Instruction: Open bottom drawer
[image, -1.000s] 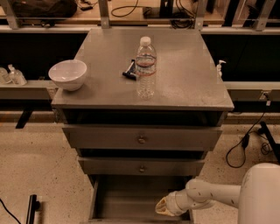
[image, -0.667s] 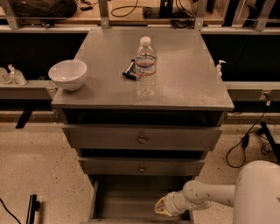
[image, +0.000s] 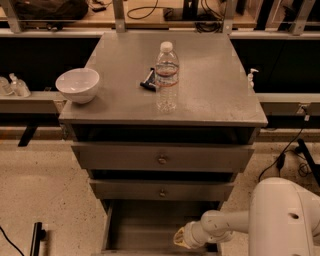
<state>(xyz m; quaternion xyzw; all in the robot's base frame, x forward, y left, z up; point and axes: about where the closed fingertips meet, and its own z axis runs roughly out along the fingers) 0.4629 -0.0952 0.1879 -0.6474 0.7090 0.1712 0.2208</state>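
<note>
Below the middle drawer (image: 125, 190), the bottom drawer (image: 145, 225) stands drawn out. End effector (image: 182, 238) sits over its front right; grip state cannot be told. Recommend a straight, level pull, avoiding skew.

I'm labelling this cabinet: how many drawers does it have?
3. Top drawer under the tabletop, middle drawer below it, bottom drawer pulled out, with the pincer over its right front. None seems hidden.
</note>
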